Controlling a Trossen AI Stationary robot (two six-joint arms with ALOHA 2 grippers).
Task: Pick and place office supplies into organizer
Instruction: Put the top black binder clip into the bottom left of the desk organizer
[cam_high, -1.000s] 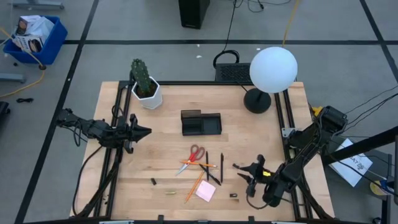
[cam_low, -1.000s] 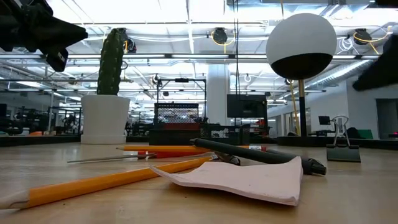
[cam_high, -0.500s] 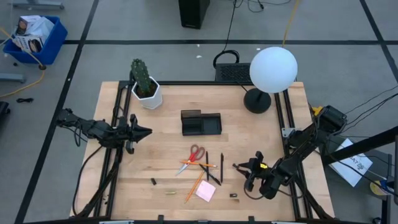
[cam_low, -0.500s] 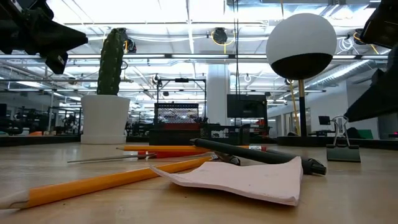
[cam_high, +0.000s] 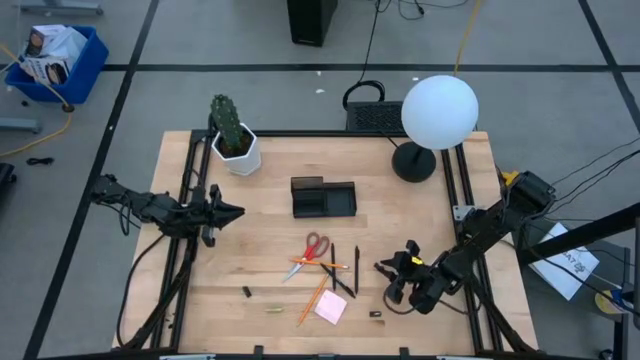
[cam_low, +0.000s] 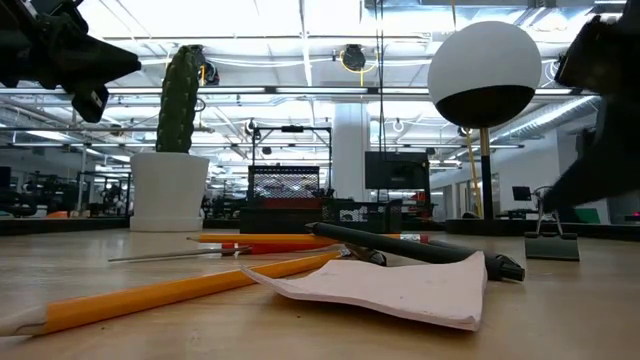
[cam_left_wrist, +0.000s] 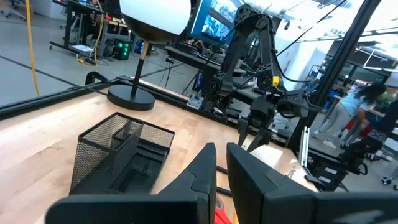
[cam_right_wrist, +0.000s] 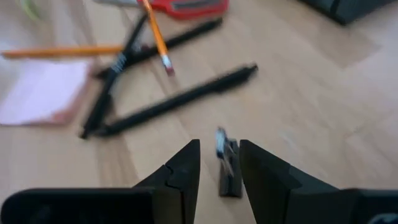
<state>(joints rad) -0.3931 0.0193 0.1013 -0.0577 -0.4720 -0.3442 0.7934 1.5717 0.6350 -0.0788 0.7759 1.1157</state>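
**Work surface and surroundings**

The table (cam_high: 270, 200) is pale wood with dark rails on a grey floor with black tape lines. A white globe lamp (cam_high: 438, 112) and a potted cactus (cam_high: 230, 130) stand at the far edge. No legible writing.

The organizer (cam_high: 323, 198) sits mid-table. Scissors (cam_high: 312, 250), pens (cam_high: 345, 270), pencils (cam_high: 315, 298) and the pink pad (cam_high: 331, 307) lie nearer the front.

The right gripper (cam_high: 392, 280) is low beside the pens, fingers apart around nothing, a black clip (cam_right_wrist: 227, 163) just ahead. The left gripper (cam_high: 236, 211) waits at the left edge, fingers nearly together, empty.
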